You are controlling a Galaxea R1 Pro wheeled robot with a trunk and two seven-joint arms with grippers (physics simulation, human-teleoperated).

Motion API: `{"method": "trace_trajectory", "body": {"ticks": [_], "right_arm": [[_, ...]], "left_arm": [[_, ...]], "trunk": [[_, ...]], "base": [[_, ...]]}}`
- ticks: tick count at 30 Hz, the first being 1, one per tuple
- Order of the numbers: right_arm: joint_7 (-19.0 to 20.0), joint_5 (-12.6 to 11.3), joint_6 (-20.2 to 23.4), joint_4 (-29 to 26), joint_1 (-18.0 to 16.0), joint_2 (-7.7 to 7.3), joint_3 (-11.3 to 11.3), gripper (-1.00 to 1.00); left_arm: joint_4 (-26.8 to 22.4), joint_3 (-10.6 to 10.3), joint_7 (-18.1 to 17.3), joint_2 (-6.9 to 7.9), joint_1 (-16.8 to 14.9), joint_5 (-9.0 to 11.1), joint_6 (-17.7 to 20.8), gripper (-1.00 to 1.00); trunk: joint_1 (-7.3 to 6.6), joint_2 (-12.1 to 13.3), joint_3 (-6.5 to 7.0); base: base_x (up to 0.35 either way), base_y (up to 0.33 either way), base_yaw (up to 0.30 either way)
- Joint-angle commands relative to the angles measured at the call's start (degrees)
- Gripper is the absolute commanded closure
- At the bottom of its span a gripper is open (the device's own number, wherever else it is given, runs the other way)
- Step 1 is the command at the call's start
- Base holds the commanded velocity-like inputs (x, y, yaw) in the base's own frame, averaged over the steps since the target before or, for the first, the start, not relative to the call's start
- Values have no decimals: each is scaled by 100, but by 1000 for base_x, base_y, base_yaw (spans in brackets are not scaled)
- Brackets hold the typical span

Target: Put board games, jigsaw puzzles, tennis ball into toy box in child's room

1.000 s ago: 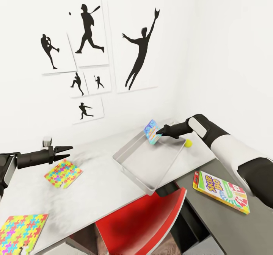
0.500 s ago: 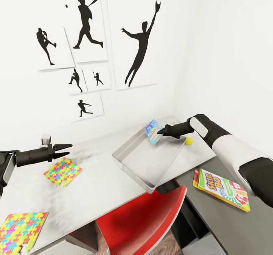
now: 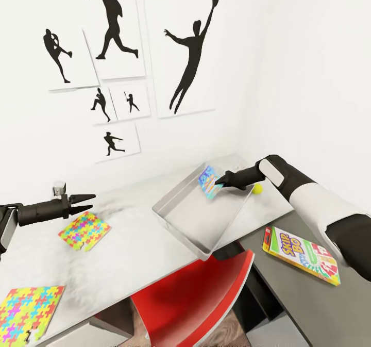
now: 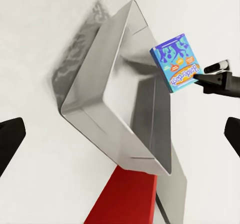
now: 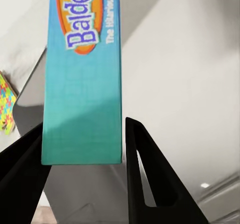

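Fingers of the right gripper (image 3: 220,182) are clamped on the edge of a blue-purple board game (image 3: 208,181), held on edge above the far end of the toy box (image 3: 198,233); its cover faces the robot and its long axis tilts up and away from the gripper. In the right wrist view the game's teal side (image 5: 82,84) runs lengthwise between the two dark fingers (image 5: 145,179). The toy box lies on the table (image 3: 129,249), its long axis diagonal to the table's edge. One tennis ball (image 3: 257,188) sits just beyond the box, behind the right arm. A second board game (image 3: 301,255), yellow-red, lies flat on a dark grey top beside the box. Two jigsaw puzzles (image 3: 84,230) (image 3: 26,313) lie flat on the table, well apart from the box. By the farther one the left gripper (image 3: 88,199) hovers, fingers wide open and empty.
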Motion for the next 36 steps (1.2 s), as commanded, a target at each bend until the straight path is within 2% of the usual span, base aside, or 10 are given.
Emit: {"method": "trace_trajectory", "body": {"ticks": [1,22,36], "right_arm": [[59,44,10,-2,-5,-4,24,100],[64,48,174,-3,15,-5,49,100],[59,52,114,-25,15,-2,33,100]], "left_arm": [[0,0,-13,1,-5,10,49,-100],[0,0,-28,1,-5,6,49,-100],[0,0,-29,10,-5,7,49,-100]], "trunk": [[3,-12,-21],[3,-12,-215],[3,-12,-234]], "base": [[0,0,0],[0,0,0],[0,0,0]]}}
